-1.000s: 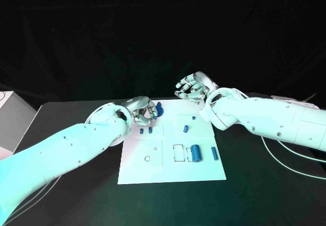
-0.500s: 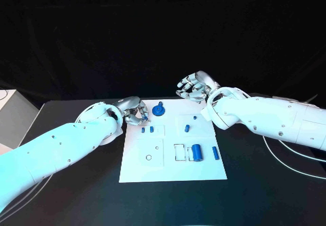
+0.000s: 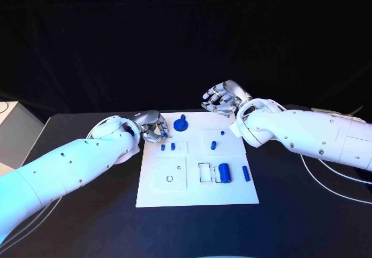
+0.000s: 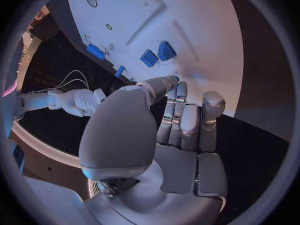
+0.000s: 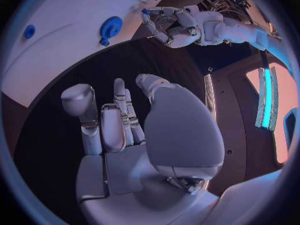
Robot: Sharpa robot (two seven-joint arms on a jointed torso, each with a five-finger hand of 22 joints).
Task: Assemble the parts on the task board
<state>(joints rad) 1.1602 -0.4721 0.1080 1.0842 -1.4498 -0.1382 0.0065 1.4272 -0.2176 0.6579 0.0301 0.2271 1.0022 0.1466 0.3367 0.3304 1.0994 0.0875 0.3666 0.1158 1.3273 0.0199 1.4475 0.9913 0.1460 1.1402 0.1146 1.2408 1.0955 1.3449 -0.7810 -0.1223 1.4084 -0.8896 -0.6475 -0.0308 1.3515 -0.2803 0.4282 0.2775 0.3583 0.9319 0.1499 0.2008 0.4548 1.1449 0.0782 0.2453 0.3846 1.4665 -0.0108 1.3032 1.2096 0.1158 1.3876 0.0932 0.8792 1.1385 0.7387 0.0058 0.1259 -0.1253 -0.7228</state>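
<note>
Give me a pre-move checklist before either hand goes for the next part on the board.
1. Left hand empty: no, fingers curled in, small blue part held.
2. Right hand empty: ok, fingers partly open, raised at the far edge of the task board.
3. Round blue part free to grasp: ok, lies on the board beside the left hand, untouched.
4. Large blue cylinder free: ok, no hand above it.
5. Which slot takes the round part: cannot tell.
</note>
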